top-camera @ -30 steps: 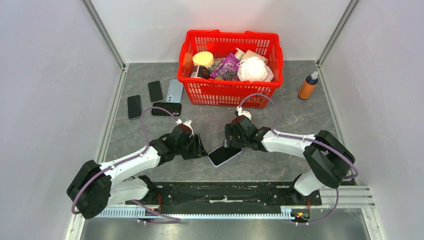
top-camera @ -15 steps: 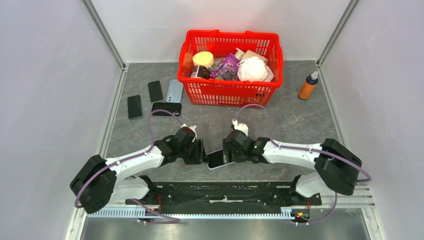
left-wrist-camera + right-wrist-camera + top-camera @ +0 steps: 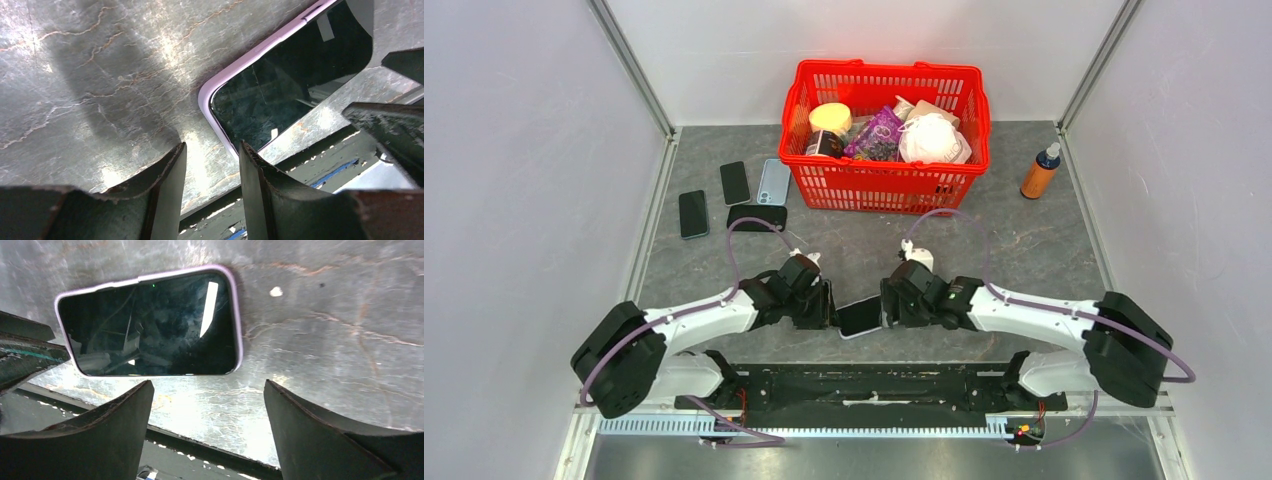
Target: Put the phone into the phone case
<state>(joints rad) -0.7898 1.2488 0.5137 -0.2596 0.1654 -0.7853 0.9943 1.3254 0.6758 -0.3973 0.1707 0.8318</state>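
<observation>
The grey, veined stone table (image 3: 1024, 250) carries the phone (image 3: 861, 316) at lower centre of the top view, now dragged nearer the bottom edge between both arms. Its glossy black screen looks seated inside the lilac, round-cornered phone case (image 3: 239, 335). The right gripper (image 3: 208, 387) has its jaws wide and empty. The left gripper (image 3: 212, 150) has narrowing jaws that hold nothing.

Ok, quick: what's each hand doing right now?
Left hand: partly open, holding nothing; the phone lies just beside it.
Right hand: wide open, holding nothing.
</observation>
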